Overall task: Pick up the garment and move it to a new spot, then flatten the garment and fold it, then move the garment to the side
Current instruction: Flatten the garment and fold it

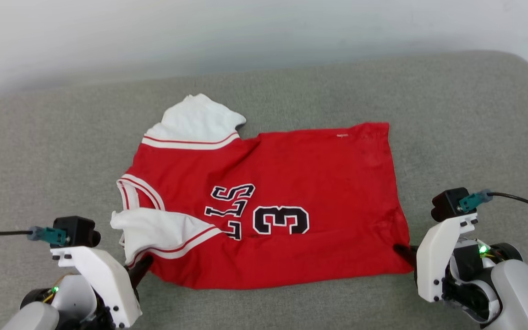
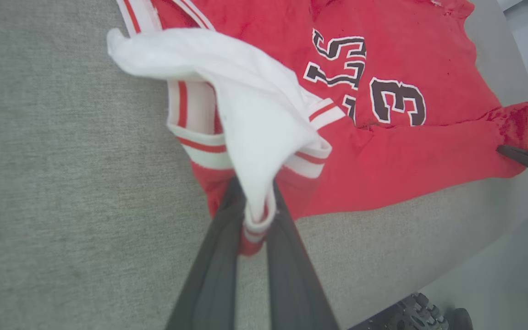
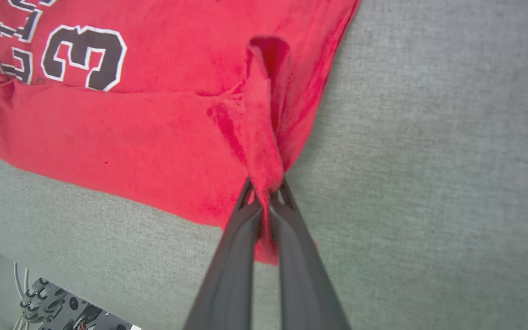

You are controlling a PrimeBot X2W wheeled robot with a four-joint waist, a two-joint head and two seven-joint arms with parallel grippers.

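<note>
while each gripper pinches one near corner of it, the shirt (image 1: 268, 201) lies spread on the grey cushion (image 1: 62, 160), stretched from one pair of jaws to the other. black letters (image 1: 229, 206) edged in white cross its chest. "lls" can be read, and the letter before them is half lost under a fold of red cloth along the edge nearest the jaws. next to them, on the side toward the right jaws, is a big "3" (image 1: 281, 220) in the same black and white. the writing lies sideways, its tops turned toward the left jaws. a small white mark (image 1: 342, 135) sits on the edge far from both jaws, at the hem end, too small to read.

the shirt's long axis, neck to hem, runs from the left jaws across to the right jaws. the neck opening (image 1: 129, 192) is just beyond the left jaws and the hem lies by the right ones. the left gripper (image 2: 255, 197) is clamped on the red-and-white striped cuff of the near white sleeve (image 1: 158, 229), which bunches up between its fingers. the right gripper (image 3: 266, 190) is clamped on the red hem corner, with a ridge of cloth standing just ahead of its tips. the other sleeve (image 1: 197, 121) lies crumpled at the edge far from the left jaws.
</note>
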